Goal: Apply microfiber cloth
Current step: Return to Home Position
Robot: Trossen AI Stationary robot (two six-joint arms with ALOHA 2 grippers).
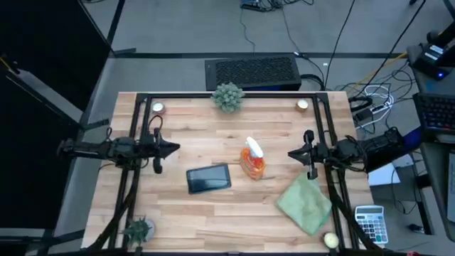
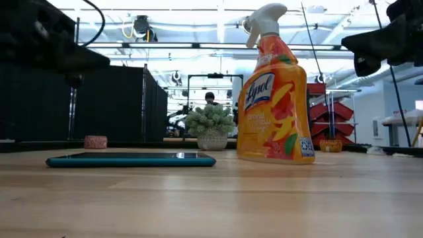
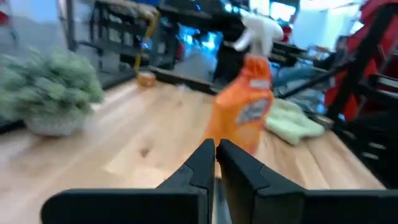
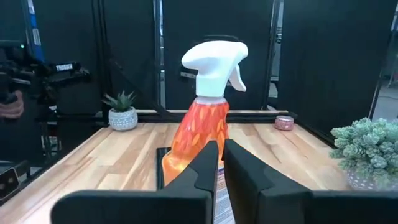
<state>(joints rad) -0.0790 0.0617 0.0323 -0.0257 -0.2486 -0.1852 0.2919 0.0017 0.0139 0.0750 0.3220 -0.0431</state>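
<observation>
The pale sage-green microfiber cloth (image 1: 306, 204) lies rumpled on the table near its right front corner, also seen in the left wrist view (image 3: 292, 121). The dark tablet (image 1: 209, 178) lies flat at mid-table. The orange spray bottle (image 1: 252, 159) with a white trigger stands upright just right of it. My left gripper (image 1: 175, 148) hovers shut at the table's left, pointing right. My right gripper (image 1: 291, 153) hovers shut at the right, pointing left at the bottle, above and beyond the cloth's far edge. Neither touches anything.
A grey-green potted plant (image 1: 227, 97) stands at the far edge, a small succulent (image 1: 138, 229) at the near left corner. Small round candles (image 1: 158, 108) (image 1: 303, 105) sit at the far corners. A pale round object (image 1: 330, 240) lies by the near right corner.
</observation>
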